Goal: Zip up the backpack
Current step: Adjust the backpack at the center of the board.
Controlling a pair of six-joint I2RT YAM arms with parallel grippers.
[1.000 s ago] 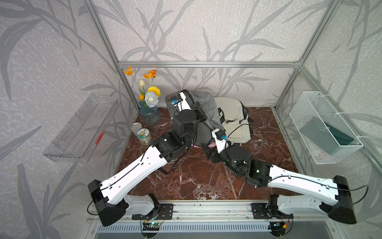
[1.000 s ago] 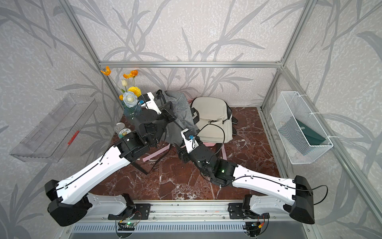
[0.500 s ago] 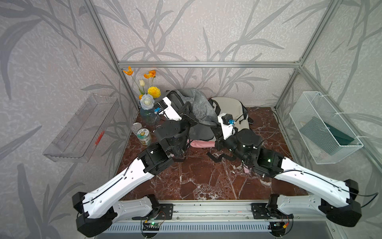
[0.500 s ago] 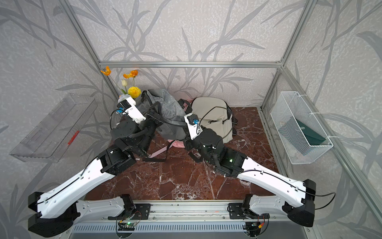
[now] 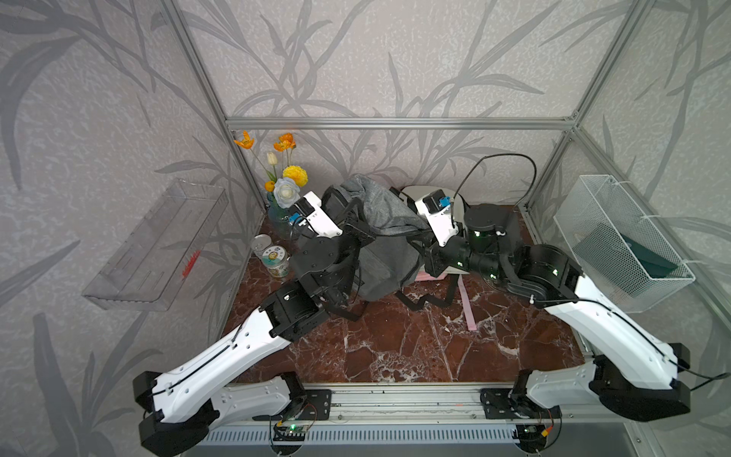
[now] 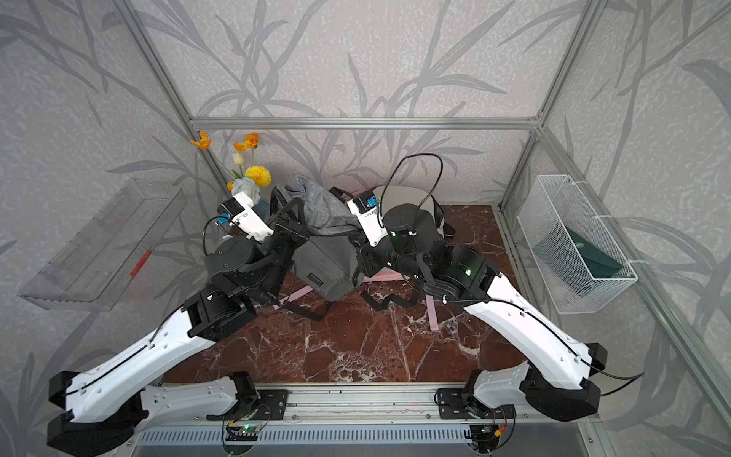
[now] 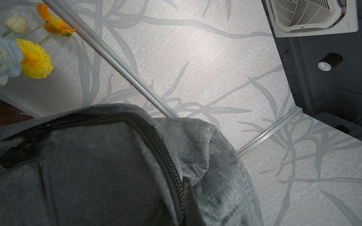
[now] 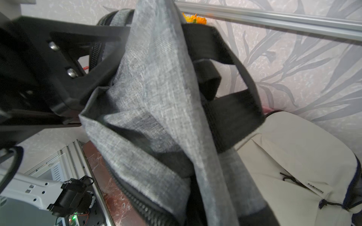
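Grey backpack [image 5: 385, 241] mid-frame, pinched btwn L gripper [image 5: 362, 234] & R gripper [image 5: 420, 238], both clamped on fabric. Right edge: wire basket [image 5: 585, 221] w/ dark green box [image 5: 648, 259] inside.

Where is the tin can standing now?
In a top view, the tin can stands far left on the table, in front of the flower vase.

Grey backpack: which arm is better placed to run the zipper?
Left, probably: the zipper track lies close in the left wrist view, though the left end effector must regrip. The right end effector, shut on the grey backpack, can brace.
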